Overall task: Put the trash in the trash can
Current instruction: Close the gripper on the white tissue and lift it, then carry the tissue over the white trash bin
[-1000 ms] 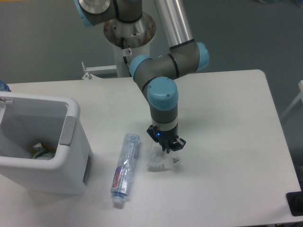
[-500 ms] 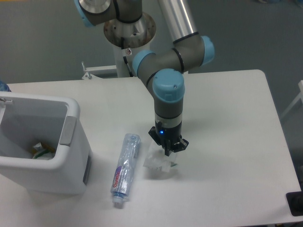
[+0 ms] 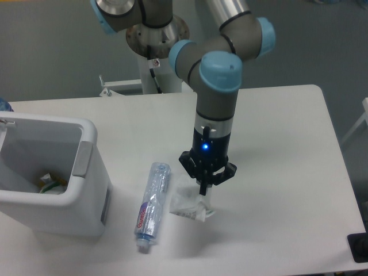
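My gripper (image 3: 204, 188) points down at a slant over the middle of the white table, its fingers shut on the top of the crumpled white wrapper (image 3: 187, 205). The wrapper hangs from the fingers, well above the table. The crushed clear bottle (image 3: 152, 204) with its pink-purple label lies flat a little to the left of the wrapper, white cap toward the front edge. The white trash can (image 3: 87, 137) with its grey tab handle (image 3: 82, 159) stands at the left, open side up.
Some scraps (image 3: 50, 184) lie at the bottom of the trash can. The arm's base column (image 3: 156, 35) stands behind the table's far edge. A dark object (image 3: 358, 248) sits at the front right corner.
The gripper kept hold of the wrapper and rose with it. The arm's wrist lifted and shifted slightly right; the wrapper came up off the table. The bottle and trash can have not moved.
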Robot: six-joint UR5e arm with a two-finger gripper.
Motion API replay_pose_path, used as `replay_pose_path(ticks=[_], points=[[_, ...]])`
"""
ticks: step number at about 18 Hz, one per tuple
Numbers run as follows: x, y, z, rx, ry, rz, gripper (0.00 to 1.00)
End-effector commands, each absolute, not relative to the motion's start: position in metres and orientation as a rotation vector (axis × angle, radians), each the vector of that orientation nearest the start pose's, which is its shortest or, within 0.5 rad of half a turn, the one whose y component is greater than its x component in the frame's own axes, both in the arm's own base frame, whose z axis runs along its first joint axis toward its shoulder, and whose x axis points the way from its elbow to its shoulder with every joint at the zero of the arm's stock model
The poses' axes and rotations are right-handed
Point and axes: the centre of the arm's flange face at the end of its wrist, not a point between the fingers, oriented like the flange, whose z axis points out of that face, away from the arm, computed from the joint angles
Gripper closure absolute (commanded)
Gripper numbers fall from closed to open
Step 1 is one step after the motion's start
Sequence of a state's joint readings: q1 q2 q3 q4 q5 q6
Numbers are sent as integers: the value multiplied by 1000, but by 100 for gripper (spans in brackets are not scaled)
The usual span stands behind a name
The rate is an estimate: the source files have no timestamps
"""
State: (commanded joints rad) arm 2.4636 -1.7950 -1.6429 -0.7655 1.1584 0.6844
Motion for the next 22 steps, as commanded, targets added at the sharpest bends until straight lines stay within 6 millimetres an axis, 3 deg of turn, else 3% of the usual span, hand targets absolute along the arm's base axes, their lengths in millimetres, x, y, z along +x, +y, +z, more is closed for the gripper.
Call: replay_pose_path(ticks=[6, 11, 15, 18, 19, 22], points=[[-309, 504, 504, -2333, -162, -2, 100], [-224, 510, 552, -2273, -132, -55, 100], [-159, 528, 560, -2269, -69, -135, 100], [-130, 538, 551, -2284, 1, -173, 99], [-125, 543, 546, -2292, 15, -188, 89], [-121, 551, 536, -2306, 27, -205, 3]])
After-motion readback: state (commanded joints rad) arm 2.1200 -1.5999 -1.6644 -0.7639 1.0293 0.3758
